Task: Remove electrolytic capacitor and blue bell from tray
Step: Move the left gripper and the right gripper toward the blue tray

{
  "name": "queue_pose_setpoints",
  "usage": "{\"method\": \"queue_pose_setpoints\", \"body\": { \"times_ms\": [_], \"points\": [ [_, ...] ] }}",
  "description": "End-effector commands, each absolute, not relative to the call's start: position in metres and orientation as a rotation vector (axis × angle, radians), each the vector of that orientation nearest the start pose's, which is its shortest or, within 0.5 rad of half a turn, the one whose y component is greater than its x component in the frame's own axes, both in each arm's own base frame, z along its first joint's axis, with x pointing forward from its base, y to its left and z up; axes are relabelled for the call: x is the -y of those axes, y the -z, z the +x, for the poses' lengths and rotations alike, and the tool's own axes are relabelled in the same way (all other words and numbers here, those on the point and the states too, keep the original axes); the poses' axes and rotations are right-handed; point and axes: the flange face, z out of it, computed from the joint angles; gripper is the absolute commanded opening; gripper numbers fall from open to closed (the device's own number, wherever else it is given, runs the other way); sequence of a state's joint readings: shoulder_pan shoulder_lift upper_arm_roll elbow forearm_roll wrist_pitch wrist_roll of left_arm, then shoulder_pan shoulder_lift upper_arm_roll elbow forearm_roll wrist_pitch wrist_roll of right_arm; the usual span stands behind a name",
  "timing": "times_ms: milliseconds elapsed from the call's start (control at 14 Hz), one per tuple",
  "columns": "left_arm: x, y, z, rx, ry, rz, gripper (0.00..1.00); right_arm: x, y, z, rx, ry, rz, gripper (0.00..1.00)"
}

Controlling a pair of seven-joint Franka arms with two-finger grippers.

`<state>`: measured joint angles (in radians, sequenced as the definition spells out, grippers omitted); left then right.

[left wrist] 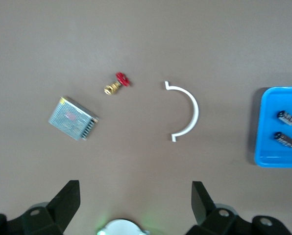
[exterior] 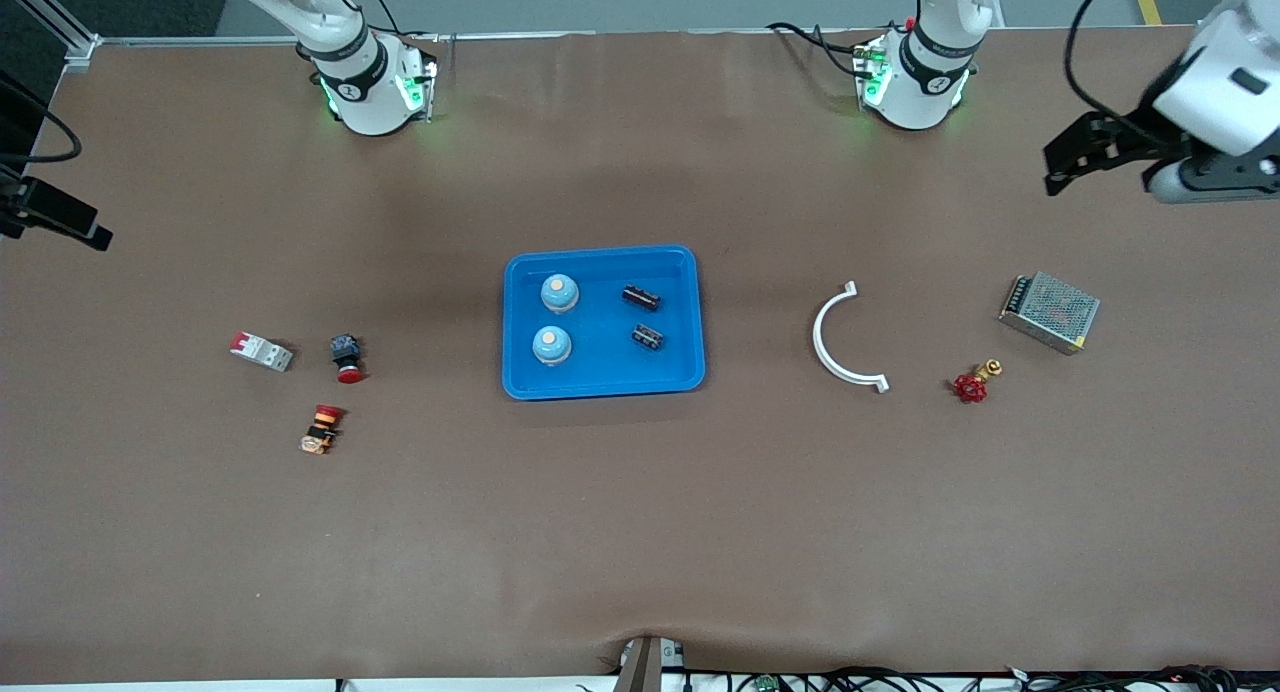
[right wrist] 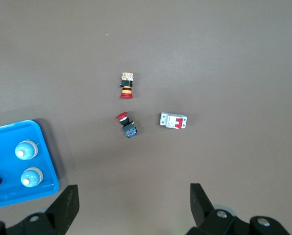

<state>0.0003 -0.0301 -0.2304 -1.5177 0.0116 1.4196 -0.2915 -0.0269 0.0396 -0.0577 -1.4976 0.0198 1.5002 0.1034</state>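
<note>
Setting: robotics laboratory. Evidence: brown-covered worktop (exterior: 640,532) with two arm bases bolted along one edge, cabling at its rim. Electrical parts laid out: circuit breaker (exterior: 262,351), power supply (exterior: 1049,312).

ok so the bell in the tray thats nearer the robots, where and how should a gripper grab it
Probably from straight above, fingers closing on the round sides of the bell, below its pale top button. It stands upright in the blue tray, so the dome is open from above. Set the fingers in line with the tray's long edge: the second bell sits close beside it, nearer the front camera, leaving less room there.
</note>
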Motion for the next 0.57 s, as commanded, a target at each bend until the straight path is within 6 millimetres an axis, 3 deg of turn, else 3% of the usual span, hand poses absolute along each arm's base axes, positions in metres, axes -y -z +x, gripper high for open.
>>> {"method": "queue_pose_setpoints", "body": {
  "times_ms": [0, 214, 499],
  "points": [
    [0.169, -0.620, 0.509, 0.143, -0.132, -3.094, 1.00, 0.009, -0.581, 0.562, -0.410, -0.125, -3.095, 1.00],
    [0.224, -0.564, 0.498, 0.153, -0.127, -3.089, 1.00, -0.053, -0.508, 0.558, -0.507, -0.126, -3.093, 1.00],
    [0.298, -0.479, 0.478, 0.382, -0.102, -3.141, 1.00, -0.111, -0.440, 0.552, -0.487, -0.015, -3.081, 1.00]
  ]
}}
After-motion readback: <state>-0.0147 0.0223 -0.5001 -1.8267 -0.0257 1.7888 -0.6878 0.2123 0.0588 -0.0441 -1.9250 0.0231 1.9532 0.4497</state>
